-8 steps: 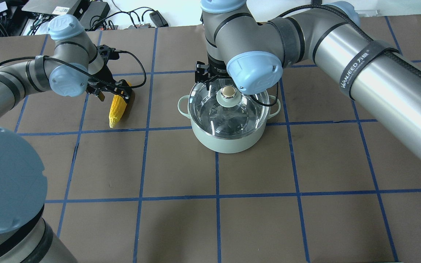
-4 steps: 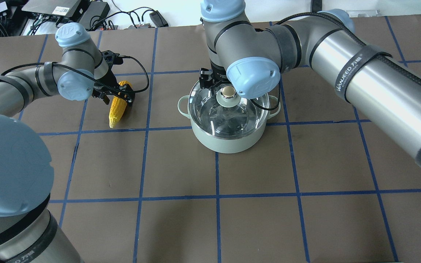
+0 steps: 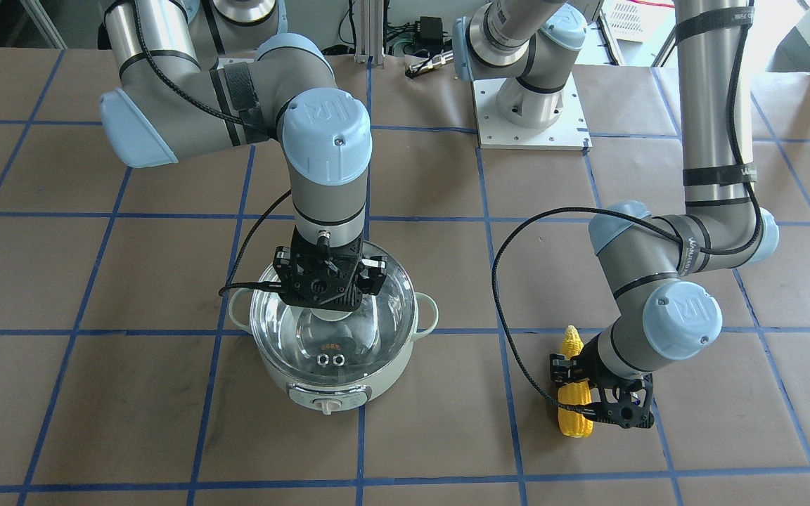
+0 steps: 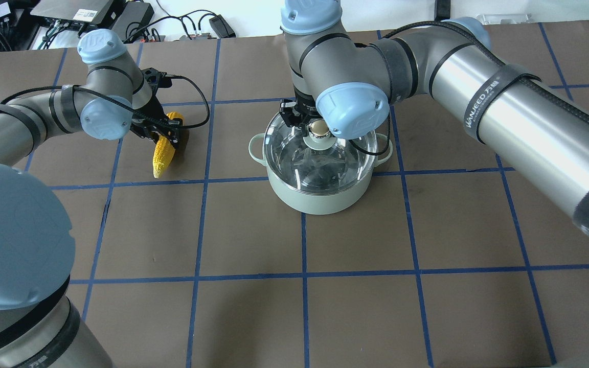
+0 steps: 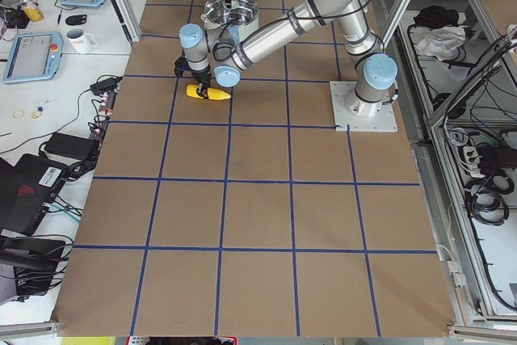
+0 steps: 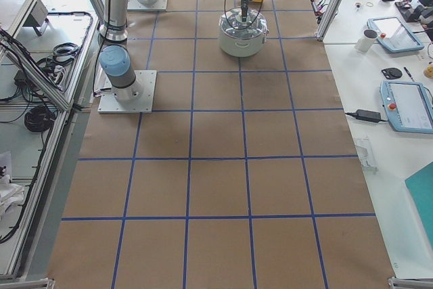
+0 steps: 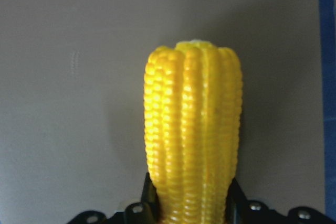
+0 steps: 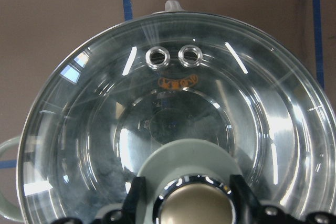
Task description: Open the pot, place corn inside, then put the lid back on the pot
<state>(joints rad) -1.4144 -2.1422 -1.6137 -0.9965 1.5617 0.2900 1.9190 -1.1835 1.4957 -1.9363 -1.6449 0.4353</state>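
Left pincer [image 4: 164, 132] clasps corn [image 4: 161, 157] | right pincer [image 8: 193, 203] straddles knob [image 4: 319, 129], closure unclear | lid [image 4: 294, 153] covers pot [image 4: 320, 202]

A black arm strap [image 4: 483, 102] reads "WANJEED" — joint caps [image 3: 325, 116] bear "UR".

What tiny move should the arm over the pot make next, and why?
Probably close the right gripper on the knob: its fingers flank it with a gap showing, the lid sits on the pot, and the corn lies outside.

overhead: from behind, looking down | front: opposite, steep | sides: far, end-on | wrists: close-up | overhead+front share pot [image 4: 320, 199]
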